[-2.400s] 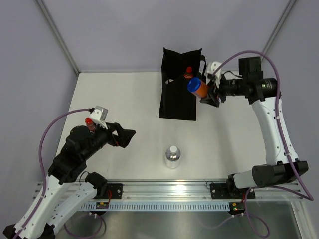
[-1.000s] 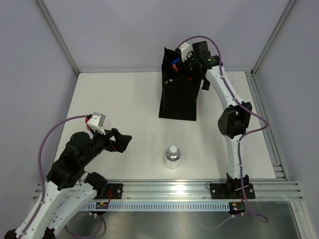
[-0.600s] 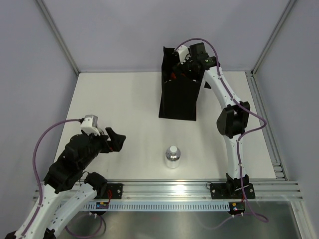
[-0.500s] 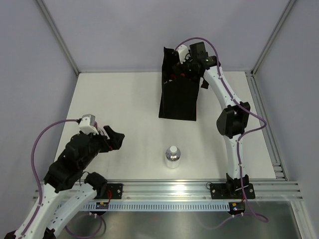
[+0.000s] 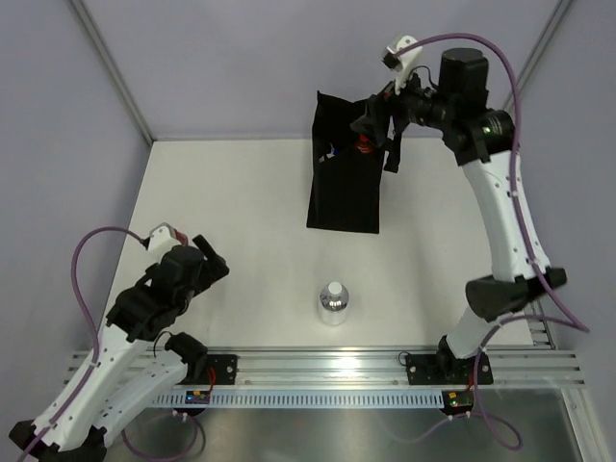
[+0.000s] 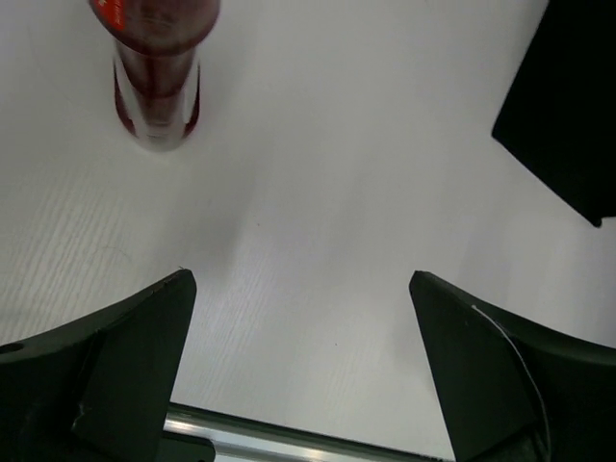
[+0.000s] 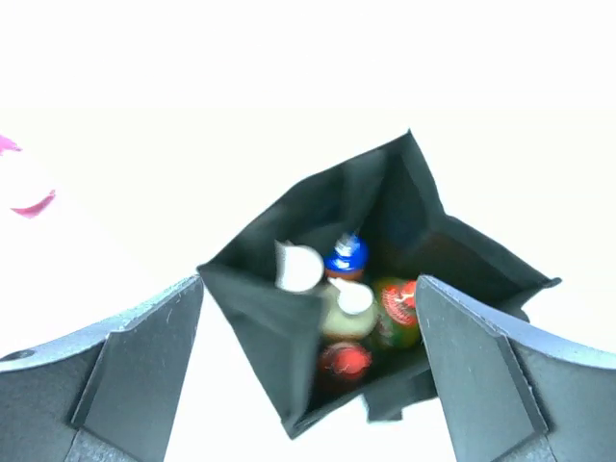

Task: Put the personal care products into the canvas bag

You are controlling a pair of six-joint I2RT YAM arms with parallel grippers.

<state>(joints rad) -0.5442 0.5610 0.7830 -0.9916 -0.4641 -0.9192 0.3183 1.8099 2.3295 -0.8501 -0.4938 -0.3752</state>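
The right gripper (image 7: 308,281) hangs over the open black bag (image 5: 344,188), fingers spread wide, holding nothing. Several bottles stand inside the bag, one blue-capped (image 7: 346,258). A clear bottle (image 5: 333,300) stands on the table (image 5: 241,192) in front of the bag, well apart. The left gripper (image 6: 300,279), also spread and empty, faces a red bottle (image 6: 154,72)

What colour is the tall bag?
The canvas bag is black, best seen in the top external view.

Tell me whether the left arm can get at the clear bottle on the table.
Probably yes: the left gripper has its jaws open, and only bare table lies between it and the upright clear bottle.
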